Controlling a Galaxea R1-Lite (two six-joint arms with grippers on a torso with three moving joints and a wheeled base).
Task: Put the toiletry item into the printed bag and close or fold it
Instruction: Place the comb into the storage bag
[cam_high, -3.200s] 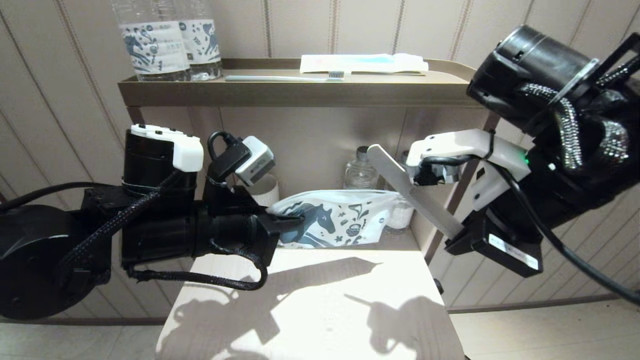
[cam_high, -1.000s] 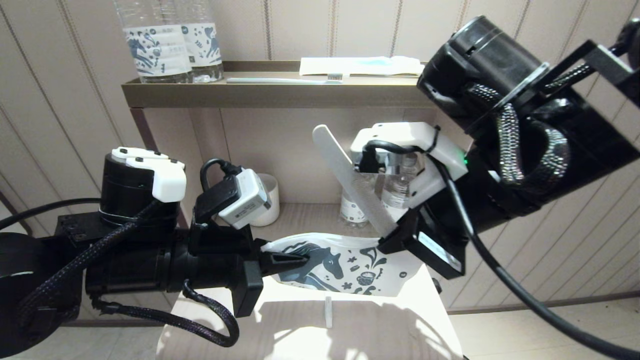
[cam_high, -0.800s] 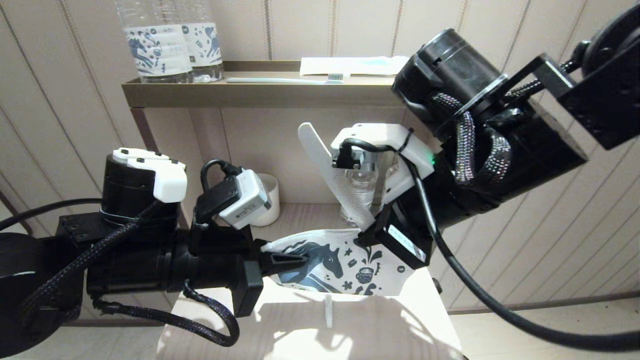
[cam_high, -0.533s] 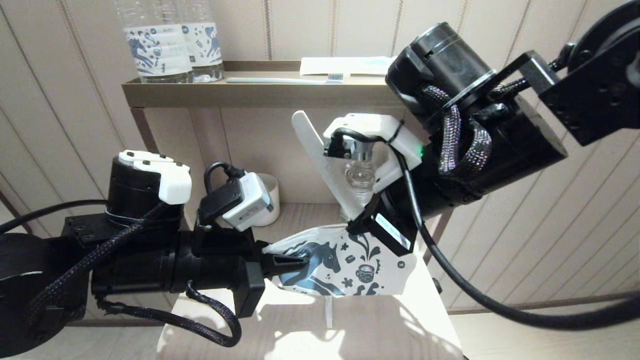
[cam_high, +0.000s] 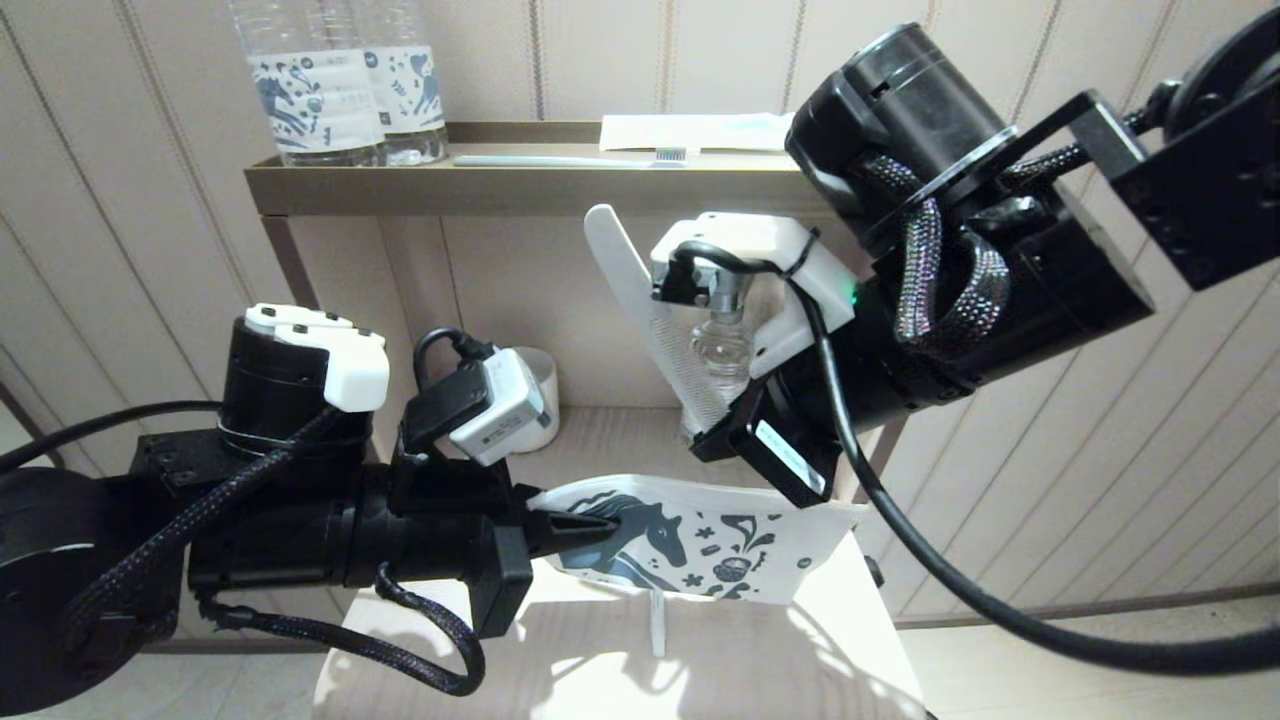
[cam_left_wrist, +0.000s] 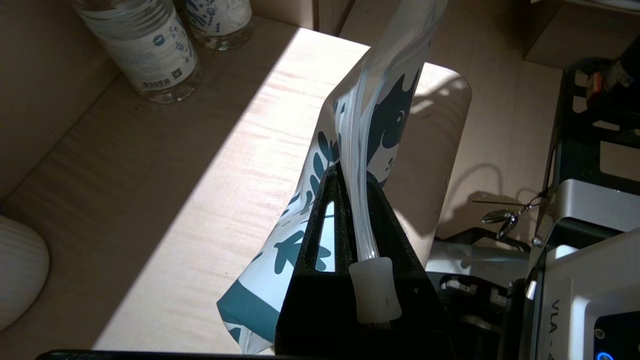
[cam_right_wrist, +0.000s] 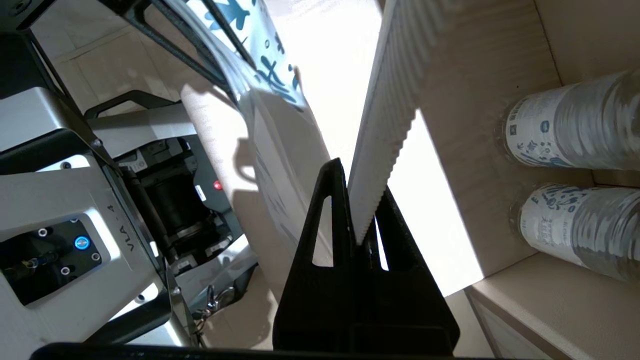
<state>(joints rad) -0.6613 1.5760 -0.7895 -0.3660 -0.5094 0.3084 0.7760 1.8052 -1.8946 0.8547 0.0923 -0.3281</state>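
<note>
Comb (cam_high: 640, 300), white and toothed along one edge, sticks up and leftward out of the right hand (cam_high: 715, 435), whose fingers are pressed together on its lower end; in the right wrist view the comb (cam_right_wrist: 395, 110) runs straight out from between the black fingers (cam_right_wrist: 330, 220). That hand hangs just above the printed bag (cam_high: 700, 545), near the bag's upper edge, with the comb wholly outside the bag. The left hand (cam_high: 585, 528) is clamped on the bag's left end, holding it off the bench (cam_high: 620, 660); the left wrist view shows the zip strip (cam_left_wrist: 365, 165) pinched between its fingers (cam_left_wrist: 325, 225), with the white slider (cam_left_wrist: 374, 290) sitting at their base. The bag's right end hangs free over the bench. Whether the bag's mouth is parted cannot be made out. Behind the right hand, small water bottles (cam_right_wrist: 570, 125) on the lower shelf are mostly hidden in the head view. A white cup (cam_high: 540, 395) shows only partly behind the left wrist camera.
</note>
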